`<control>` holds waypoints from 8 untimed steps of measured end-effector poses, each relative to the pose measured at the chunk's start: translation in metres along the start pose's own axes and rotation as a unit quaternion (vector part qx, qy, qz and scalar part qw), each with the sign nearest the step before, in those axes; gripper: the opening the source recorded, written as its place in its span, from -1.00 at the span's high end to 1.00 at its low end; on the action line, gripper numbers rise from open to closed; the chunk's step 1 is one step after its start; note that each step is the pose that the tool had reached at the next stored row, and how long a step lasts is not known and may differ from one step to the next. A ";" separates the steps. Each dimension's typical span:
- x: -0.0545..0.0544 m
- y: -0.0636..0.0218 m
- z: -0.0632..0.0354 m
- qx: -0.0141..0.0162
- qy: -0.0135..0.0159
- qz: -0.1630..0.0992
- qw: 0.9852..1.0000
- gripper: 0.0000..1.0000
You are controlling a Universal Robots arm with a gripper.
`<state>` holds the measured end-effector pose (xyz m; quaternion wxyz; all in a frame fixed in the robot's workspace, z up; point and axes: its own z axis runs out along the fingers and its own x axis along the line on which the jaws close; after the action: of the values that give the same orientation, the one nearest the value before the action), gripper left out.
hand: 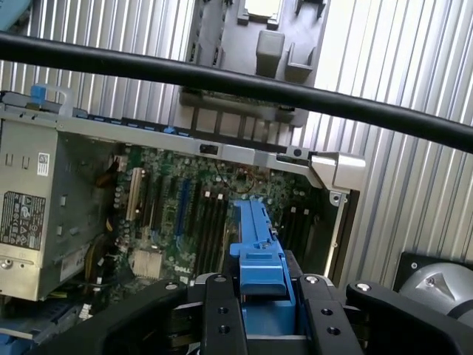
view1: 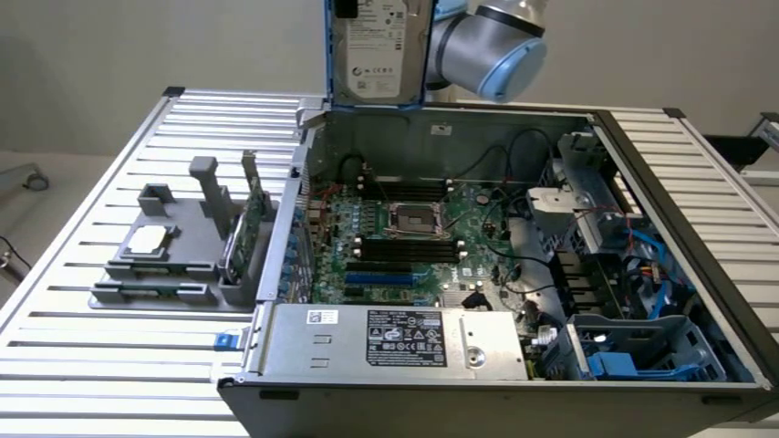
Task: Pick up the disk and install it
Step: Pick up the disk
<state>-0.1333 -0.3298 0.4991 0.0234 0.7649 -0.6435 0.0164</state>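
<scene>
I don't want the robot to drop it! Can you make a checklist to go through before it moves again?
1. Disk held by the gripper: ok, clamped on both sides of its blue carrier.
2. Disk up above the computer case, touching nothing inside: ok.
3. Case open on top: ok.
4. Free slot in the drive cage: cannot tell.
5. Black cable out of the way: cannot tell.

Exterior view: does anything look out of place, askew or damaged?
Nothing stands out. The disk hangs upright in the jaws above the open case; the card and chip sit in their grey fixture.
</scene>
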 end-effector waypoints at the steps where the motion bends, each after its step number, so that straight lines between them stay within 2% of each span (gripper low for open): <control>1: 0.000 -0.0016 0.0000 0.000 0.001 0.000 1.000 0.34; 8: 0.003 -0.0154 -0.0004 0.000 0.001 -0.007 1.000 0.34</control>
<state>-0.1177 -0.3298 0.4995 0.0242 0.7692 -0.6384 0.0173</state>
